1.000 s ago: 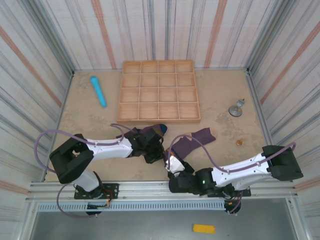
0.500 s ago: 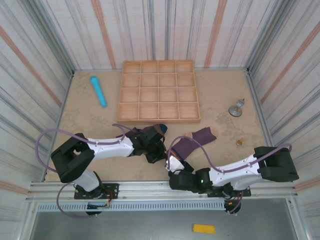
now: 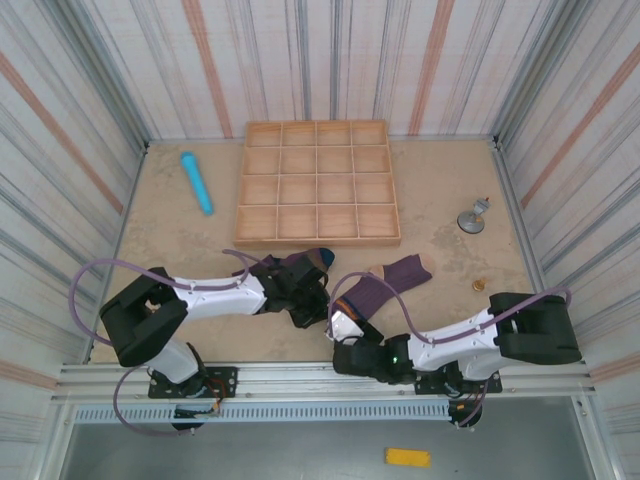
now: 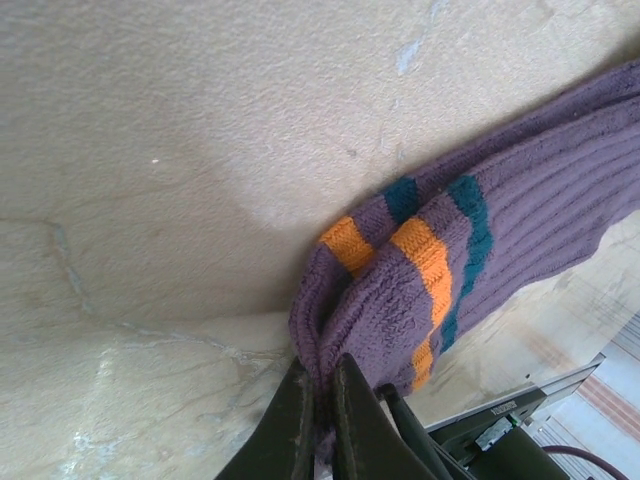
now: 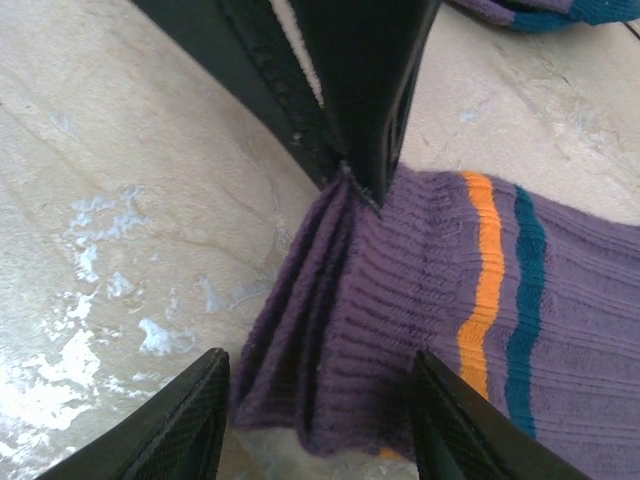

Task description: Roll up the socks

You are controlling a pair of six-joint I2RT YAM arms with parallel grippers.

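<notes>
Your left tool (image 4: pixel 320 398) is clamped tight on the folded cuff of one purple sock (image 4: pixel 480 260), right beside its orange and teal bands; that sock lies flat on the counter (image 3: pixel 180 240) near its front edge, between your two arms, its far end angled off to the right; your right tool (image 5: pixel 320 425) has its fingers apart, one either side of the same cuff, not gripping it; the second sock (image 3: pixel 312 258) lies by your left wrist, teal toe showing, just short of the wooden tray (image 3: pixel 318 240); a light blue cylinder (image 3: pixel 196 182) rests well apart at the far left.
</notes>
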